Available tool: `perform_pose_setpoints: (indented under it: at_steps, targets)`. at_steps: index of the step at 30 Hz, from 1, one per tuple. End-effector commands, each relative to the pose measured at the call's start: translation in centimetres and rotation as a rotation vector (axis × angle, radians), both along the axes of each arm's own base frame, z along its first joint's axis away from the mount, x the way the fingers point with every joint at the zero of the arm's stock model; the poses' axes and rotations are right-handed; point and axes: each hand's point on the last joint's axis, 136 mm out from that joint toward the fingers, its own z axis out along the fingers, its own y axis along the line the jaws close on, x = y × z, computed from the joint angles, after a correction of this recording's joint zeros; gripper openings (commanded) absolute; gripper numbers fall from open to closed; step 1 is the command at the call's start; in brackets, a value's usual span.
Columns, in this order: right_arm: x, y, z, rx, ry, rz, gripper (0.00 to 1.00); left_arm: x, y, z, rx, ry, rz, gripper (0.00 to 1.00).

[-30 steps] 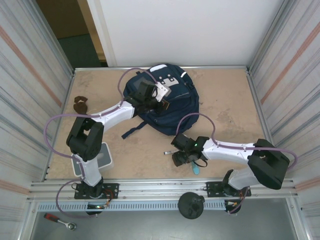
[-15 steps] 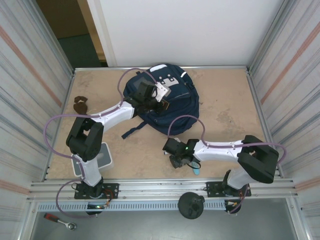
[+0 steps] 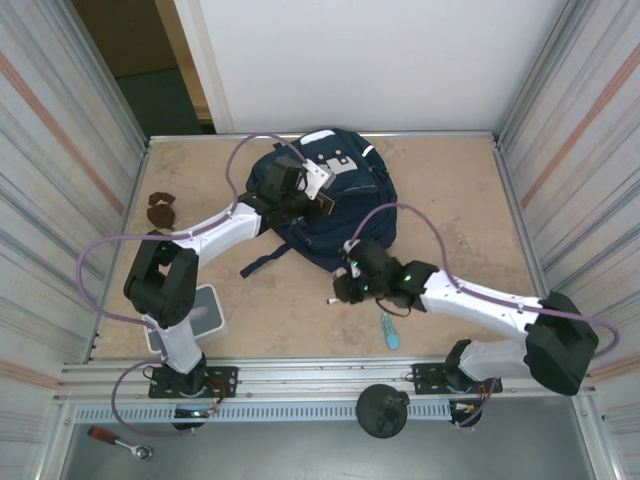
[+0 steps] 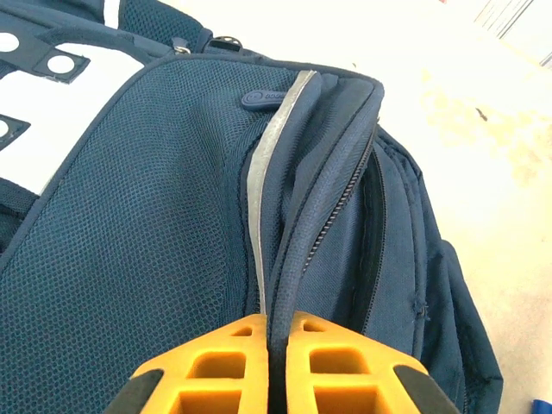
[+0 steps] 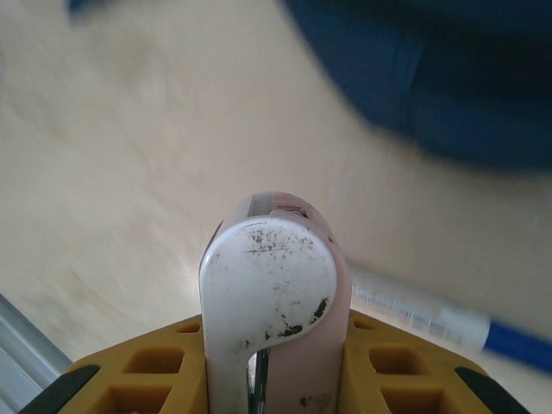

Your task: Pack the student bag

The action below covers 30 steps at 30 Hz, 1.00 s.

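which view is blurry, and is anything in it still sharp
Right wrist: the table, bag and pen are smeared by motion blur, while the white item up close is sharp. Left wrist: the bag mesh and zipper are crisp. Top external: sharp, evenly lit, soft shadows.

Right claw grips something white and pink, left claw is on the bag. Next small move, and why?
Probably carry the right claw and its white-and-pink item up over the student bag: the left claw pinches the zip edge, the opening beside it gapes, and the item is outside the bag.
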Motion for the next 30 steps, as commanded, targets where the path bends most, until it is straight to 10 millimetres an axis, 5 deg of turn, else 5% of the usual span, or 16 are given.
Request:
perform_pose_setpoints:
  at_steps: [1, 9, 16, 20, 24, 30]
  targets:
    - [3.3, 1.1, 4.5, 0.231, -0.038, -0.038, 0.27, 0.3, -0.7, 6.5, -0.128, -0.068, -0.028, 0.00]
    - [13.5, -2.0, 7.5, 0.439, -0.029, -0.373, 0.27, 1.0, -1.2, 10.7, -0.179, -0.103, -0.057, 0.00]
    - [19.4, -0.2, 6.6, 0.480, -0.011, -0.483, 0.34, 1.7, -1.9, 12.5, -0.231, -0.104, -0.085, 0.00]
    - [22.5, 2.5, 5.9, 0.512, 0.020, -0.486, 0.37, 2.7, -2.6, 14.3, -0.289, -0.095, -0.089, 0.00]
    - [23.3, 4.7, 4.4, 0.503, 0.078, -0.454, 0.53, 3.4, -2.7, 14.7, -0.293, -0.096, -0.073, 0.00]
    - [20.1, 1.0, 5.1, 0.414, -0.003, -0.452, 0.64, 3.7, -2.1, 13.6, -0.268, -0.099, -0.043, 0.00]
